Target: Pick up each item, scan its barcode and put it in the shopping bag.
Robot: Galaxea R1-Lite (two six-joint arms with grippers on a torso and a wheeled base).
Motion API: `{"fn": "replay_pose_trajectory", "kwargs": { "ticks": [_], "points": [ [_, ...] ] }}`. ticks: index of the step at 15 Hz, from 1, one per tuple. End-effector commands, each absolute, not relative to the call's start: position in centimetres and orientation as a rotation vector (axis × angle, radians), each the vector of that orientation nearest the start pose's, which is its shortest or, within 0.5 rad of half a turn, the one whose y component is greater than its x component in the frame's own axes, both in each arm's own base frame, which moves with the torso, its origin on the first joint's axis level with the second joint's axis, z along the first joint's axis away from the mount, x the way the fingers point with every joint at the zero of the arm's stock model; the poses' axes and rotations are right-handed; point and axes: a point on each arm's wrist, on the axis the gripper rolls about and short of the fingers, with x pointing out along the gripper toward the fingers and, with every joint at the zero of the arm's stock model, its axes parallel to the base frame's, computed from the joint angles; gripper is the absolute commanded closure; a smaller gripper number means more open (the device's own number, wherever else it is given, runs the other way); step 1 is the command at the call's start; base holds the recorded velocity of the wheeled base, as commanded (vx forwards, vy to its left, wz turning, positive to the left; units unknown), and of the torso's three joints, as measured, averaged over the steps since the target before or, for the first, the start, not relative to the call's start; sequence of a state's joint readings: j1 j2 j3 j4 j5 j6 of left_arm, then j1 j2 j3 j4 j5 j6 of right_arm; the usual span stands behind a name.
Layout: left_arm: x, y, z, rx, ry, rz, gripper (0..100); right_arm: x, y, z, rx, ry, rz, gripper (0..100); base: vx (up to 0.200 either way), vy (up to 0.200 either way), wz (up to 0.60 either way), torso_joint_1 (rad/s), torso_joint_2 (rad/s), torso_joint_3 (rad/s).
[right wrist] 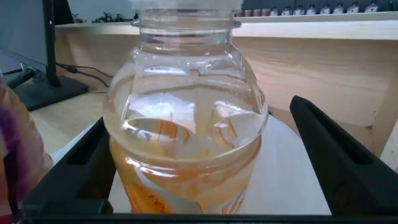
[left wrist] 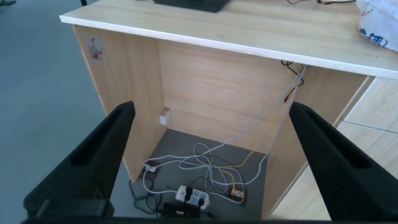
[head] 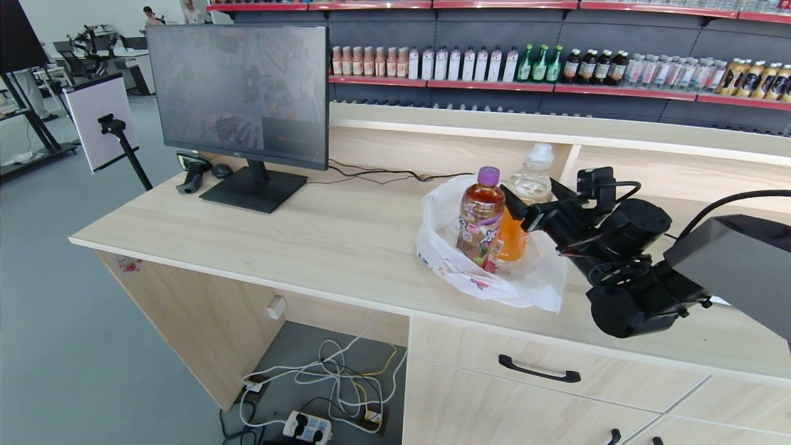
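A white plastic shopping bag (head: 494, 281) lies open on the wooden counter (head: 309, 235). Two bottles stand upright in it: a tea bottle with a purple cap (head: 480, 216) and a clear bottle with a white cap (head: 532, 176) holding orange drink. My right gripper (head: 532, 204) is open at this clear bottle (right wrist: 186, 124), one finger on each side of its shoulder, the jaws standing slightly wider than the bottle. My left gripper (left wrist: 211, 112) is open with nothing in it, low in front of the counter and facing the recess under it. A corner of the bag (left wrist: 379, 18) shows above.
A monitor (head: 238, 93) stands at the counter's back left, with a handheld barcode scanner (head: 193, 174) beside its base. Shelves of bottles (head: 556, 65) line the wall behind. Cables and a power strip (left wrist: 193, 196) lie on the floor under the counter. Drawers (head: 537, 371) sit below the bag.
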State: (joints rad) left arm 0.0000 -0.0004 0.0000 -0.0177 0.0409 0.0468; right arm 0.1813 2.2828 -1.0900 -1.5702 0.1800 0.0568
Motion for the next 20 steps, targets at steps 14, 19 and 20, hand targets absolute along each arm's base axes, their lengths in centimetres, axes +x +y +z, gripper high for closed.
{"fn": "replay_pose_trajectory", "kwargs": {
  "ticks": [14,19,20],
  "points": [
    [-2.3,0.1,7.7,0.044,-0.013,0.042,0,29.4,7.0,17.4,0.017,-0.299,0.399,0,0.000,0.000,0.00,0.000,0.00,0.000],
    [-2.3,0.1,7.7,0.012,-0.014,0.042,0,18.2,4.8,16.1,-0.016,-0.196,0.412,0,0.000,0.000,0.00,0.000,0.00,0.000],
    [-2.3,0.1,7.7,0.012,-0.014,0.042,0,15.5,4.1,15.4,-0.018,-0.172,0.413,0,0.000,0.000,0.00,0.000,0.00,0.000]
  ]
}}
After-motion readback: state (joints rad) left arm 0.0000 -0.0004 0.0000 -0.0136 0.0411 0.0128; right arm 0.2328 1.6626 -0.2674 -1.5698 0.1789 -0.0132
